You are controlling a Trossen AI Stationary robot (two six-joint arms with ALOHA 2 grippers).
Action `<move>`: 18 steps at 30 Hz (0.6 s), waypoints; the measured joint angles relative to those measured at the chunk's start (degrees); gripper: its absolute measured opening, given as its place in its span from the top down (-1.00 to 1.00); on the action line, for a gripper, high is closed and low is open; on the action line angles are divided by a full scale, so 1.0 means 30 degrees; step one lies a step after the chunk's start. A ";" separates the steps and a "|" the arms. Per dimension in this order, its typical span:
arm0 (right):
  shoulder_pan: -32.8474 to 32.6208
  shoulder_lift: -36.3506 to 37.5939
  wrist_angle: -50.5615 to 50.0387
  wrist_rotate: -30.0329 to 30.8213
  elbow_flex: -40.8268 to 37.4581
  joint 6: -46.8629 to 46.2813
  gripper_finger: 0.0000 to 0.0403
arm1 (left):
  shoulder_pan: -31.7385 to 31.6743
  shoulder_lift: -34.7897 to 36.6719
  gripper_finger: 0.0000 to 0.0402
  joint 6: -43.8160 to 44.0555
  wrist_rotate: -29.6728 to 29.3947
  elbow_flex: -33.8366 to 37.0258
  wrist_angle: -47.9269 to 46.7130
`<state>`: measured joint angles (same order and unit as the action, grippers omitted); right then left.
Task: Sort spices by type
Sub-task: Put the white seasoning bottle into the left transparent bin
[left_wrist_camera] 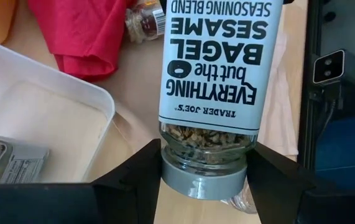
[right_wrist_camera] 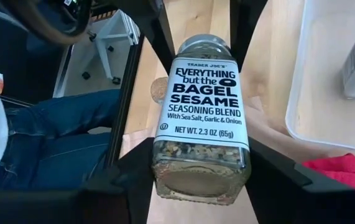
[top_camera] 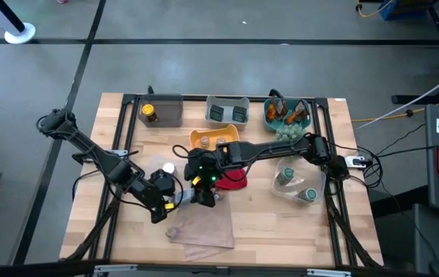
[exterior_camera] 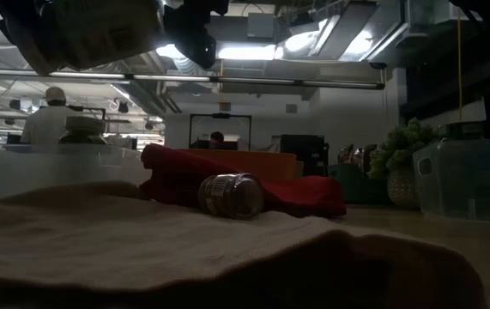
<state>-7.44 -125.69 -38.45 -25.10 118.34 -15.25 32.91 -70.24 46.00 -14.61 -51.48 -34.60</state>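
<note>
Evidently both arms met over the near middle of the table [top_camera: 281, 223], sharing one seasoning jar [right_wrist_camera: 201, 118] held in the air above the tan cloth [top_camera: 204, 227]. The left gripper [left_wrist_camera: 205, 174] was clamped across the grey cap end, the right gripper [right_wrist_camera: 201, 180] across the glass base, so this looked like a handover. The risk, as I judged it, was one arm pulling away or letting go before the other had a sure hold: smooth glass could slip, or the cap could twist loose, and the jar would drop toward the small jar [exterior_camera: 232, 196] lying by the red cloth [exterior_camera: 296, 193]. The jar's long axis ran between the two grippers, cap pointing toward the left arm
</note>
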 joint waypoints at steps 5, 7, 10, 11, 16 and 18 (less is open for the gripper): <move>0.0000 0.0007 0.0015 -0.0010 0.0000 0.0046 0.00 | 0.0000 0.0000 0.06 0.0080 -0.0006 0.0000 0.0057; 0.0014 0.0007 0.0085 -0.0124 0.0000 0.0094 0.00 | 0.0000 0.0000 0.02 0.0588 -0.0009 0.0000 0.0105; 0.0124 0.0007 0.0006 -0.0157 0.0000 0.0283 0.00 | -0.0001 0.0000 -0.07 0.0831 -0.0097 0.0000 0.0202; 0.0187 0.0007 0.0006 -0.0127 0.0000 0.0313 0.00 | -0.0010 0.0001 -0.11 0.0784 -0.0363 -0.0002 0.0452; 0.0611 0.0000 -0.0177 -0.0247 -0.0022 0.0342 0.00 | -0.0051 0.0038 -0.26 -0.0214 -0.0430 -0.0061 0.0418; 0.0857 0.0000 -0.0149 -0.0676 -0.0022 0.0340 0.00 | -0.0047 0.0283 -0.28 -0.0508 -0.0207 -0.0051 0.0048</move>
<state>-4.87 -125.69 -38.90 -27.13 118.28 -14.23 32.76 -69.39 44.48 -15.23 -51.64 -34.45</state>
